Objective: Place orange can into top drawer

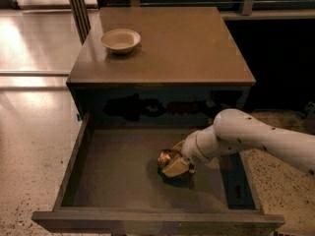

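Observation:
The top drawer (pixel 110 173) is pulled wide open below the cabinet. My gripper (pixel 176 167) reaches in from the right on the white arm (pixel 256 139), low inside the drawer, right of its middle. It is opening around the orange can (pixel 166 157), a crinkled gold-orange can that shows at the fingertips. The can is at or just above the drawer bottom, with a dark shadow right under it. I cannot tell whether it touches the bottom.
A round off-white bowl (pixel 121 40) stands on the brown cabinet top (pixel 187 48), at its back left. The drawer's front panel (pixel 147 222) is nearest the camera. Shiny floor lies to the left, speckled floor to the right.

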Available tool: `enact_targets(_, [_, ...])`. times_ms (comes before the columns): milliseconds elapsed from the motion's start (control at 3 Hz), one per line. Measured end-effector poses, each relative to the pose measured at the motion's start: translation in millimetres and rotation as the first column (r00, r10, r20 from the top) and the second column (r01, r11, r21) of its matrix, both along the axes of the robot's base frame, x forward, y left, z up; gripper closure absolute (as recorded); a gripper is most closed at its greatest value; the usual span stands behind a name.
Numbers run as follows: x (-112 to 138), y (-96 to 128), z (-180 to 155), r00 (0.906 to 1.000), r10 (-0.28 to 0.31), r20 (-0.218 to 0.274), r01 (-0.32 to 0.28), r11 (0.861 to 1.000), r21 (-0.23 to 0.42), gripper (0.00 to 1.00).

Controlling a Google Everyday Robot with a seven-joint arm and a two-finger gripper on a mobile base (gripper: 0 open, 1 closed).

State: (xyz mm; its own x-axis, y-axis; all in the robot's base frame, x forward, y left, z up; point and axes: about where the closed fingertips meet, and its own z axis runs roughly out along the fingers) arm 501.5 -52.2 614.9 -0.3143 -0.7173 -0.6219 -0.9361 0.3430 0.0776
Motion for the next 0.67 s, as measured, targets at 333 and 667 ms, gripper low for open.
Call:
enact_targets(333, [0.0,0.0,0.0,1.0,0.0,0.0,0.0,1.0,0.0,0.54])
enact_targets(667, [0.0,0.0,0.0,1.0,0.0,0.0,0.0,1.0,0.0,0.3])
